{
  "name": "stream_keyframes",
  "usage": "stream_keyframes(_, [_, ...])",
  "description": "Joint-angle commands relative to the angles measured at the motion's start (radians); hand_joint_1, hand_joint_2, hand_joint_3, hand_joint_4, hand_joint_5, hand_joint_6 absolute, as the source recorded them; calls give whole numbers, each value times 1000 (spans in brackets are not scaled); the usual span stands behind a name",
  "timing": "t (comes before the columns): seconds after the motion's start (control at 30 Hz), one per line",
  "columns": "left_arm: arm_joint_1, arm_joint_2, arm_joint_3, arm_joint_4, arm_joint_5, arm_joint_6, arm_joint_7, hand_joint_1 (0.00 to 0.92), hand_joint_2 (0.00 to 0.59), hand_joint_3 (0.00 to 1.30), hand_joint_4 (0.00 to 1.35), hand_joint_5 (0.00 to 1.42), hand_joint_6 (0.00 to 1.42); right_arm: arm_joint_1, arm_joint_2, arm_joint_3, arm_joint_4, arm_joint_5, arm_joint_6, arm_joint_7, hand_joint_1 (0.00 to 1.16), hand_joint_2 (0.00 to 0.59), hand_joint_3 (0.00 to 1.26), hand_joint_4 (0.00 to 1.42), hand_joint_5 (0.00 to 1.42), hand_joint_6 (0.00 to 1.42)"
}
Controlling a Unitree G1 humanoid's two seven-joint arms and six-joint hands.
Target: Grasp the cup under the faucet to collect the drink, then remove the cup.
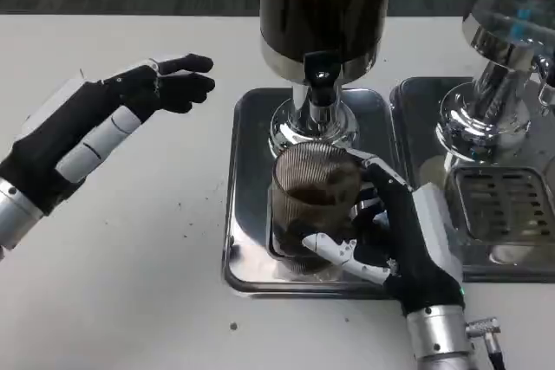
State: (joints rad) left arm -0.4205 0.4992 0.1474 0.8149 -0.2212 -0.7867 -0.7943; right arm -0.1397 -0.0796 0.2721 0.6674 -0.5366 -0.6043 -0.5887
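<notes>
cup (314, 205): ribbed glass with dark drink inside, on the steel tray (247, 214) below the faucet (320, 75) to catch the pour | right hand (395, 240): fingers wrapped round cup, steadying it | left hand (104, 127): fingers straight, empty, waiting above table (130, 283)

The clear ribbed glass cup (314, 205) stands upright on the shiny square steel drip tray (246, 205), just below the black faucet (320, 75) of the tall dark drink dispenser (325, 6). Brown liquid with a darker patch on top fills its lower part. The right hand (390, 231) wraps around its right side and front.
</notes>
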Motion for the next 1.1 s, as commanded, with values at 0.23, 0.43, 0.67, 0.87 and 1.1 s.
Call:
stream_keyframes(0.23, [14, -1, 1, 9, 10, 2, 12, 0, 173, 252, 275, 270, 295, 18, -8, -9, -36, -19, -32, -54, 654, 222, 468, 592, 685, 855])
stream_keyframes(0.43, [9, -4, 0, 15, 10, 2, 14, 0, 175, 251, 275, 270, 295, 31, -15, -15, -62, -27, -30, -63, 654, 225, 477, 598, 694, 866])
stream_keyframes(0.67, [6, -7, -1, 23, 11, -2, 16, 0, 175, 251, 275, 270, 295, 43, -22, -21, -95, -37, -31, -69, 654, 225, 499, 618, 712, 885])
stream_keyframes(0.87, [4, -9, -3, 30, 16, -7, 17, 0, 176, 245, 275, 276, 295, 41, -26, -21, -107, -49, -31, -77, 661, 228, 511, 627, 729, 919])
stream_keyframes(1.1, [-5, -5, -3, 39, 32, -19, 28, 0, 176, 242, 271, 272, 295, 46, -39, -31, -123, -62, -20, -77, 647, 234, 528, 645, 755, 948])
